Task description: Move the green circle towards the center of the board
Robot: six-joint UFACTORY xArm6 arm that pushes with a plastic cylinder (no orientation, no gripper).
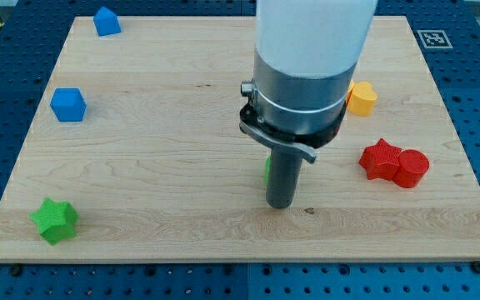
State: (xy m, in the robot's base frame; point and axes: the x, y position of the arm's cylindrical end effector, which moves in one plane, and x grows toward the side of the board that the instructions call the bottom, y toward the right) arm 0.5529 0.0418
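Green star point(55, 221) nearest; my tip point(280, 205) touching green circle point(267, 170), mostly hidden behind rod; no claw.

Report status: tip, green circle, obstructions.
My tip down in front part of board. Green circle block mostly hidden behind rod, sliver showing at its left. Contact unclear. No other block nearby.

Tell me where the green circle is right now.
The green circle is almost wholly hidden behind my rod in the board's front part; only a green sliver shows at the rod's left edge, just above my tip, well left of the red blocks.
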